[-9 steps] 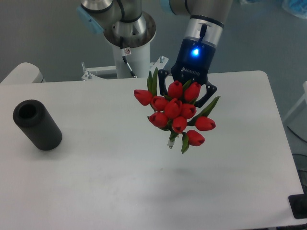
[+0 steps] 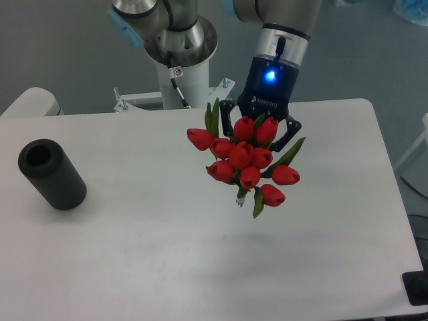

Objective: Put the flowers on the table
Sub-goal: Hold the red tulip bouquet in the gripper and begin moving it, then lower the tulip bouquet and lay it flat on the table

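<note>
The flowers [image 2: 245,160], a bunch of red tulip buds with green leaves, hang in the air above the middle of the white table [image 2: 134,254], buds facing the camera. My gripper [image 2: 259,137] is behind the bunch and shut on its stems, which are mostly hidden by the buds. A faint shadow lies on the table below the bunch. The gripper's blue light is on.
A black cylinder [image 2: 51,174] stands upright at the table's left. The robot base [image 2: 179,60] stands behind the far edge. A dark object [image 2: 416,289] sits off the table's front right corner.
The gripper and the flowers have shifted very slightly; the bunch stays held in the air.
</note>
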